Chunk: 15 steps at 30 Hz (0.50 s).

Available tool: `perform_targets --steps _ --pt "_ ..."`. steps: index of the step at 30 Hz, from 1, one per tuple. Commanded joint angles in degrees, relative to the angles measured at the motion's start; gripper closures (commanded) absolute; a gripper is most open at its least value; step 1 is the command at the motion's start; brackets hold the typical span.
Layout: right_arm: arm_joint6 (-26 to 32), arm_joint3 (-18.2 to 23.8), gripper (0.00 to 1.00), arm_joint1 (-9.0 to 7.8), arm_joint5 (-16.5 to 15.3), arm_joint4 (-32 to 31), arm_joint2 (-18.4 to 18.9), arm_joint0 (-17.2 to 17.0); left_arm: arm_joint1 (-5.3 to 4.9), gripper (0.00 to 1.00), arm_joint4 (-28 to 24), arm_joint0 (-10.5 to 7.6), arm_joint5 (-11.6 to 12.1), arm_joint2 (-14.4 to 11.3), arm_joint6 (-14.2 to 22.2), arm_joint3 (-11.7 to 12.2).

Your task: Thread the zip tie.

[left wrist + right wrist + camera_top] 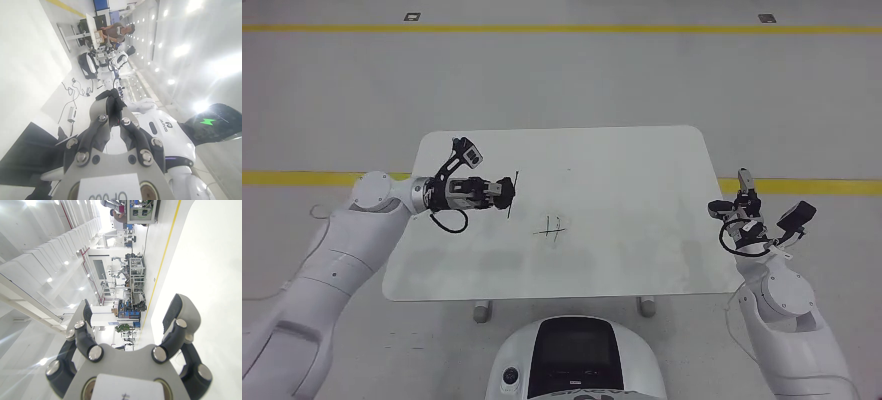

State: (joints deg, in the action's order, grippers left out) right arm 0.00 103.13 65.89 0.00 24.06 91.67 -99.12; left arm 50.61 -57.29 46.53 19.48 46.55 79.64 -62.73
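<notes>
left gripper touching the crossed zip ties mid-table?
Apart. Top view: left gripper sits beside the crossed zip ties, with bare table showing between them.

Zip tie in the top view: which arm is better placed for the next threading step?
Probably left. The left gripper is shut on a zip tie above the table; the right gripper is open beside the table's right edge, far from the loose zip ties.
</notes>
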Motion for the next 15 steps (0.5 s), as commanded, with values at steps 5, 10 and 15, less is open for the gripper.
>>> perform_targets --steps 5,10,15 --pt "0.0 0.0 0.00 0.00 0.0 0.0 0.0 0.0 -0.97 1.00 -3.2 -1.45 0.0 -3.4 0.0 0.1" --pt "2.3 1.7 0.00 0.02 -0.8 -2.1 -0.7 0.5 -1.04 1.00 -3.4 -1.58 0.0 -3.6 0.0 0.1" --pt "6.2 6.0 0.00 0.01 2.0 -4.8 -2.4 2.3 -1.04 1.00 -3.4 -1.58 0.0 -3.6 0.0 0.1"
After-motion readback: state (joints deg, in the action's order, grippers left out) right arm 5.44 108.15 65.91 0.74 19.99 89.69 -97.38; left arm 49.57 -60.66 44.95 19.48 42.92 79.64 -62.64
